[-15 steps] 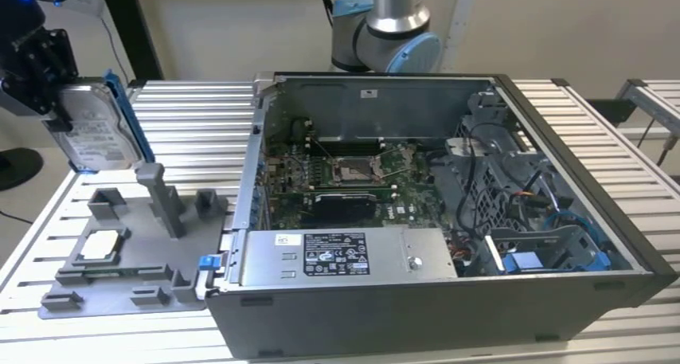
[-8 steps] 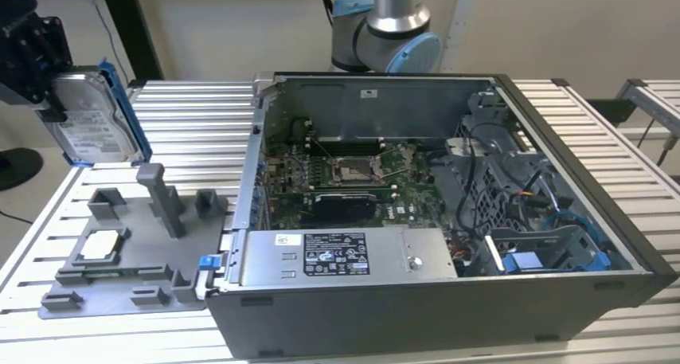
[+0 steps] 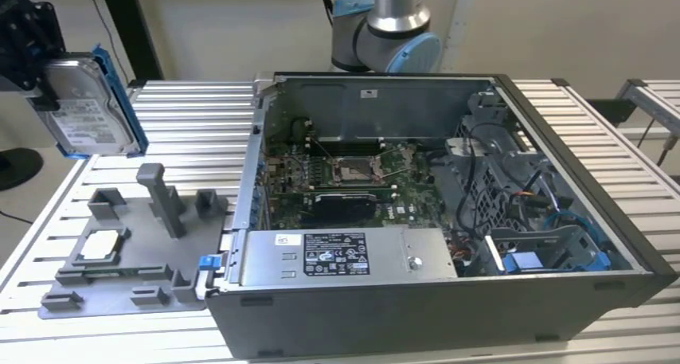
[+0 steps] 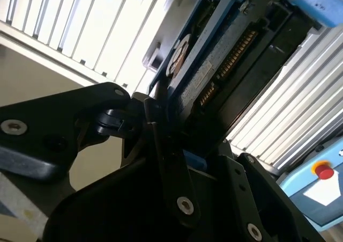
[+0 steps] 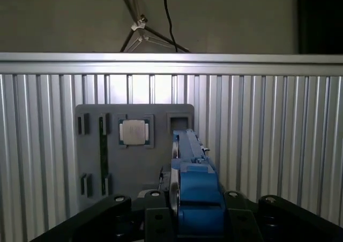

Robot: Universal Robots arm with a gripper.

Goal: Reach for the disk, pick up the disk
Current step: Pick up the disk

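Note:
The disk [image 3: 91, 109], silver-grey with a white label and a blue carrier frame, hangs upright in the air at the exterior view's upper left. My gripper [image 3: 44, 81] is shut on it, well above the grey fixture plate [image 3: 127, 256]. The second wrist view shows the disk [image 4: 214, 65] from close by, with a black finger [image 4: 161, 145] pressed against its side. Edge-on in the first wrist view, the disk [image 5: 193, 191] stands out from the gripper [image 5: 187, 223], its blue frame toward the camera, and the fixture plate [image 5: 134, 161] lies beneath it.
A small white-topped square chip [image 3: 101, 243] sits in a pocket of the fixture plate, also seen as the chip [image 5: 133, 132]. The open computer case [image 3: 425, 221] fills the exterior view's middle and right. The arm's base [image 3: 388, 29] stands behind it. A slatted metal table [image 3: 191, 117] carries everything.

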